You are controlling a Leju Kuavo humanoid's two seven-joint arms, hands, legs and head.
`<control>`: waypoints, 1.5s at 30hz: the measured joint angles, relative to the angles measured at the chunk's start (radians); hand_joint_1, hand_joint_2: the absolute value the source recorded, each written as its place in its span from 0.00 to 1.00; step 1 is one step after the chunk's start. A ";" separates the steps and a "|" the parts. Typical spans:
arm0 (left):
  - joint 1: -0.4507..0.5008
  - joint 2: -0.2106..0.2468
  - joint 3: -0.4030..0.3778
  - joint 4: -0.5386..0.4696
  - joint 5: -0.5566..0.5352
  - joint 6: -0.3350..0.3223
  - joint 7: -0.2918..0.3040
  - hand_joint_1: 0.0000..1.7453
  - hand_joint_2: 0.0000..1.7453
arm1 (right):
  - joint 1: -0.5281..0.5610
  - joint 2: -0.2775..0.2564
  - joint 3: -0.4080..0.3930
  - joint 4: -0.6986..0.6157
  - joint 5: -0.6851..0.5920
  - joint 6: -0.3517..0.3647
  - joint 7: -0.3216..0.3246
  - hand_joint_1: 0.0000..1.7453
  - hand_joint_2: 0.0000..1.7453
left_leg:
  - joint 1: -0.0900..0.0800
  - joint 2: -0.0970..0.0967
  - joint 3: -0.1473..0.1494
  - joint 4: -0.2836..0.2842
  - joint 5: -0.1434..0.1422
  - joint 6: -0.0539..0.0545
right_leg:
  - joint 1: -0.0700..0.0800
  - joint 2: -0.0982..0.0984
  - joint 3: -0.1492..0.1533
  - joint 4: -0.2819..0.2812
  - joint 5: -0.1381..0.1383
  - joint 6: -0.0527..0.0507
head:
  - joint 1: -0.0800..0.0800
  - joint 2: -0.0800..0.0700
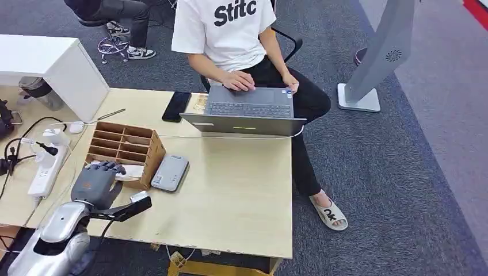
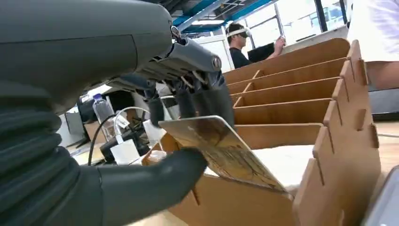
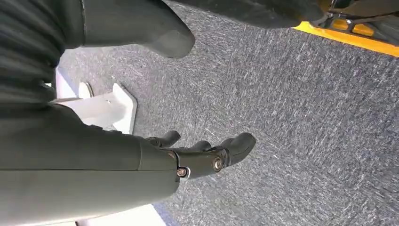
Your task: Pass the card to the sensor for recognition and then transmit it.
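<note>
A wooden slotted card box (image 1: 124, 148) stands on the left part of the table (image 1: 230, 195). My left hand (image 1: 98, 179) reaches into its nearest slot. In the left wrist view that hand (image 2: 188, 132) pinches a gold-patterned card (image 2: 226, 153) between the thumb (image 2: 155, 183) and the dark fingers (image 2: 207, 99). The card is tilted, and its far end still lies in the slot over a white sheet (image 2: 282, 162). The grey card sensor (image 1: 170, 172) lies flat just right of the box. My right hand (image 3: 207, 153) hangs over grey carpet, fingers loosely apart and holding nothing.
A person sits at the table's far side typing on a grey laptop (image 1: 247, 112). A black phone (image 1: 176, 106) lies left of it. A white power strip (image 1: 46, 169) with cables and a white cabinet (image 1: 52, 66) stand at the left.
</note>
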 joint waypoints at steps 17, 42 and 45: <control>-0.003 -0.014 -0.011 0.026 -0.062 0.126 0.003 1.00 1.00 | 0.000 0.000 0.000 0.000 0.021 0.001 -0.007 0.00 1.00 | 0.000 0.000 0.000 0.000 0.000 0.000 | 0.000 0.000 0.000 0.000 0.000 0.000 | 0.000 0.000; -0.357 0.018 0.067 0.038 -0.156 0.251 0.001 1.00 1.00 | -0.004 0.000 -0.007 0.000 0.083 -0.003 -0.010 0.00 1.00 | 0.000 -0.001 0.000 0.000 0.002 -0.001 | 0.000 -0.001 0.000 0.000 0.002 -0.001 | 0.000 0.000; -0.409 0.012 0.050 0.081 -0.162 0.274 0.002 1.00 1.00 | -0.006 0.000 -0.007 0.000 0.087 0.000 -0.006 0.00 1.00 | 0.000 -0.001 0.000 0.001 0.002 -0.001 | 0.000 -0.001 0.000 0.000 0.002 -0.001 | 0.000 0.000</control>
